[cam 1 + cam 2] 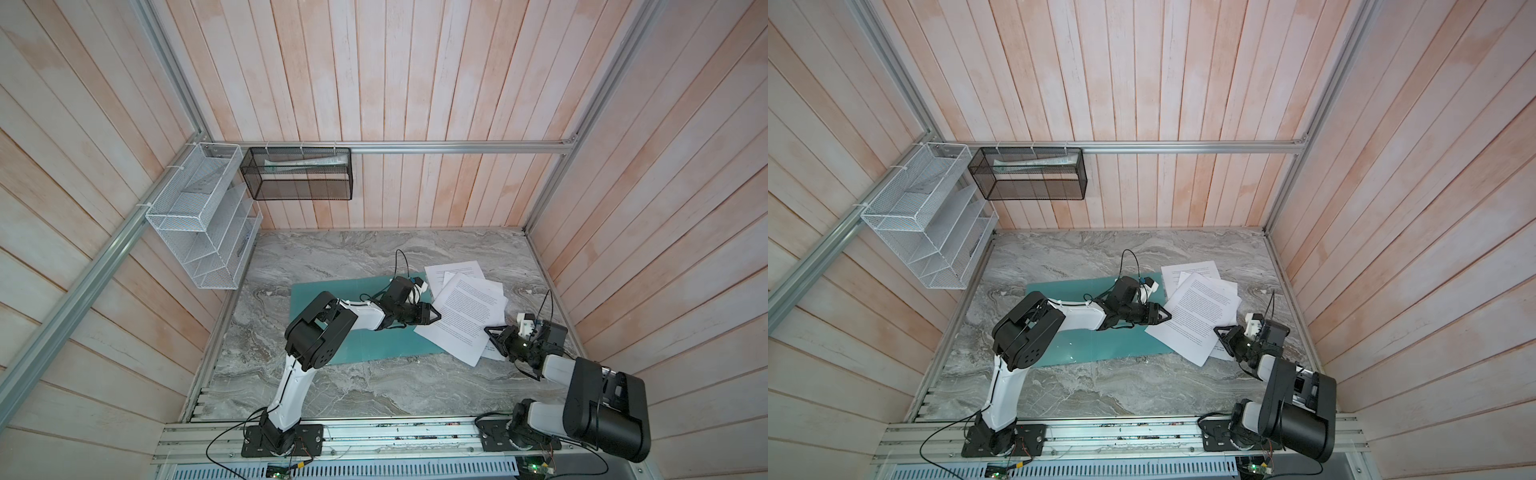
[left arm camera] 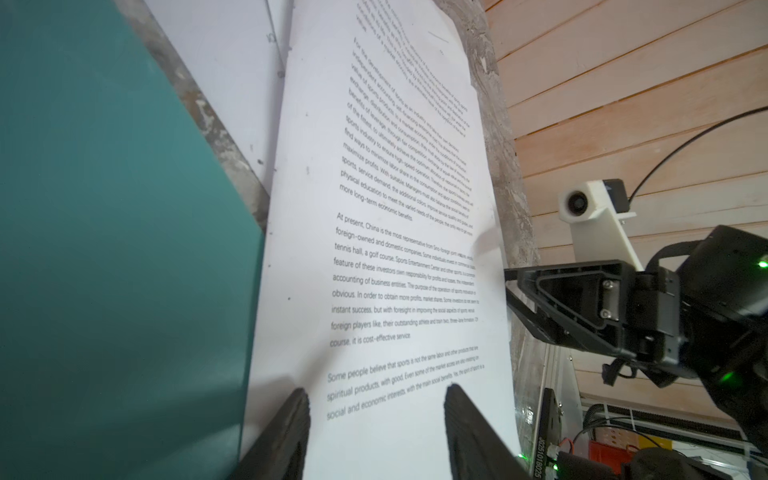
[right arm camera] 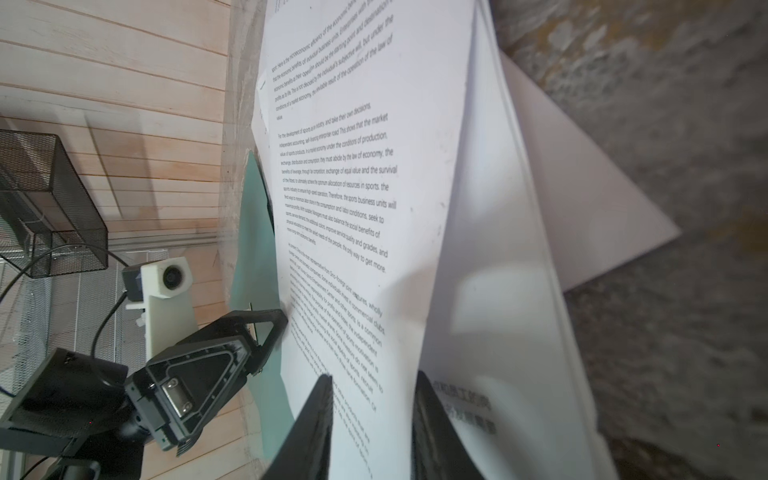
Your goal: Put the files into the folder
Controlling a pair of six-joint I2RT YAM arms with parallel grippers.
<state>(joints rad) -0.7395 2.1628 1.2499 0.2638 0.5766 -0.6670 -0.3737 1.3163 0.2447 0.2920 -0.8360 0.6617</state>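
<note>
I'm flanking the files [image 1: 465, 307], left claw [image 1: 438, 314] spread and right claw [image 1: 488, 330] narrowly parted opposite it, aiming to slide them onto the folder [image 1: 374, 345] beneath the left claw.

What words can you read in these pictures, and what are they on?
"At present, China is the most representative": on the top sheet of the files.
"course, it is cost-effective service.": same sheet.
"Some people believe that sports": same sheet.
Bold heading on a lower sheet: too blurred.
Top views: print too small.
</note>
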